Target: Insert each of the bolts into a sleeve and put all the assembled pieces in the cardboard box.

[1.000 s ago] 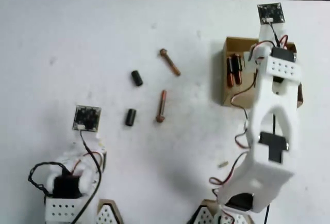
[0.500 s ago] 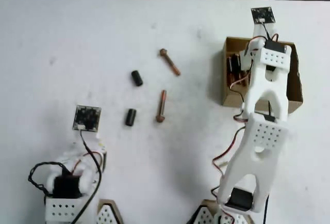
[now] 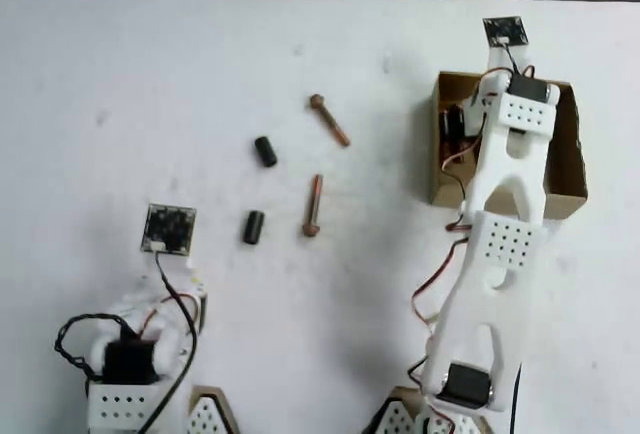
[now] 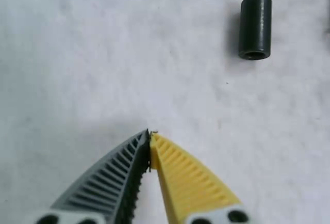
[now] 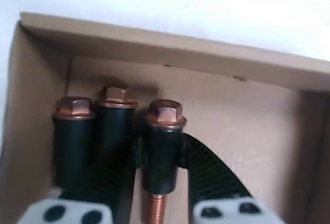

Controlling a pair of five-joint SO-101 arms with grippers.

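White table (image 3: pixel 150 64), two arms at the near edge, cardboard box (image 3: pixel 566 159) at the right side.

- R arm (image 3: pixel 508 224) stretched out over the box. Right gripper (image 5: pixel 161 146) is down inside it, clamped on an assembled piece (image 5: pixel 161 164): black sleeve held between the jaws, copper head toward the box's far wall, threaded end back toward the wrist.
- Key relation: held piece's long axis runs parallel w/ two finished pieces (image 5: pixel 95 131) in the box and sits just beside them, heads level. Can't tell if it rests on the box floor or hangs just above.
- Judgement: this is the drop-off step. Next move needs only the jaws parting, no re-aim. Risk: the piece rolls against its neighbours.
- L arm folded at the near left corner. Left gripper (image 4: pixel 150 136) pinched closed, nothing in it, above bare table. One black sleeve (image 4: pixel 255 27) lies ahead of its tips, apart.
- Loose stock mid-table, well left of the box: far bolt (image 3: pixel 328 120), near bolt (image 3: pixel 313 205), far sleeve (image 3: pixel 264 151), near sleeve (image 3: pixel 253 226).
- Sleeves lie nearer the L arm, bolts between the arms. Approx. 3 of 5 pairs done, 2 left.
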